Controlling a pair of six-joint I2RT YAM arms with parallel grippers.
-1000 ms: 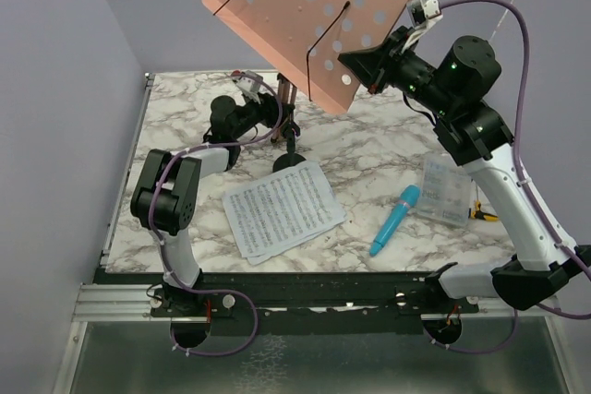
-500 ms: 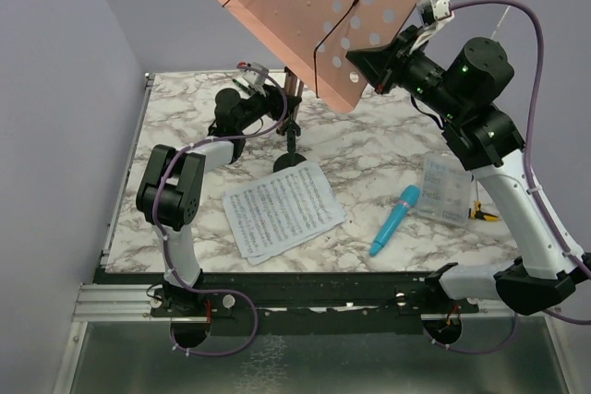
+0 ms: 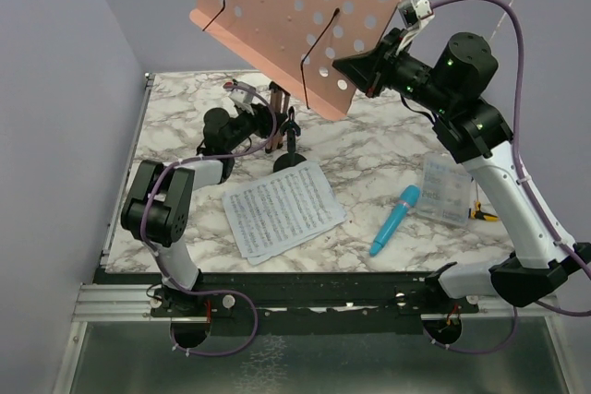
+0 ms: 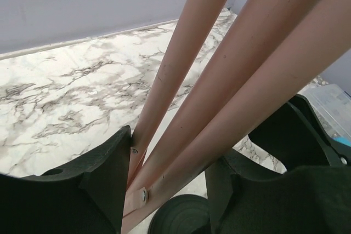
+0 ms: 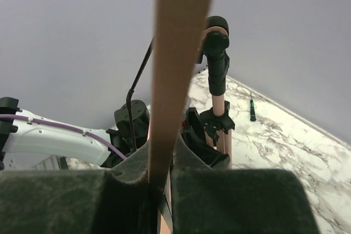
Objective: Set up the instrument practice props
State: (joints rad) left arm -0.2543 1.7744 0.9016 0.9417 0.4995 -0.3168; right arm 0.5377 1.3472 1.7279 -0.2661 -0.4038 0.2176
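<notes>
Change since half a second earlier: we found the music stand carried toward 9 o'clock, its holed pink panel tipped further left, and both grippers shifted that way with it. Clock readings are taken from the overhead view, 12 at the far edge of the table.

1. Music stand, pink. The panel was held high over the far half of the table and the legs were gathered in a bundle at about 11 o'clock from the table's centre. We could not tell whether the feet touched the marble.
2. Right gripper. It was clamped on the panel's edge at the panel's 4 o'clock. Its wrist camera showed the panel edge-on, pinched between the fingers.
3. Left gripper. It was closed on the bundled leg tubes, one finger on each side.
4. Mic stand, black with a round base. It stood upright just beside the legs, at their 4 o'clock.
5. Sheet music, white. It lay flat at 7 o'clock, the pages slightly fanned.
6. Microphone, blue. It lay at 5 o'clock, apart from the pages.
7. Clear plastic case. It sat at 4 o'clock, just beside the microphone's far end.
8. Stick, small, black and green. It lay on the marble near the far wall.
</notes>
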